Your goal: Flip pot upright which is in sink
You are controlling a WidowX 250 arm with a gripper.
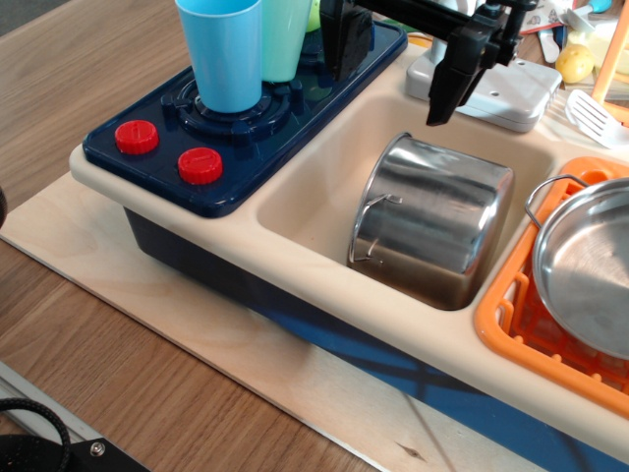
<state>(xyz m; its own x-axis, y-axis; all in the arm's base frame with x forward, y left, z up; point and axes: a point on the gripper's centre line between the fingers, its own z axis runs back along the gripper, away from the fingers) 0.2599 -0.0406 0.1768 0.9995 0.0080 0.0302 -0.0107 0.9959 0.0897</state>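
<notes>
A shiny steel pot lies tipped over in the beige sink, leaning against the right side. Its flat bottom faces right, and its mouth points left. A thin wire handle shows on its left side. My black gripper hangs above the back rim of the sink, just over the pot's upper edge and clear of it. Its fingers point down, stand apart and hold nothing.
A navy stove top with two red knobs lies to the left, bearing a blue cup and a green cup. An orange dish rack on the right holds a steel pan. A grey faucet base and a white spatula sit behind.
</notes>
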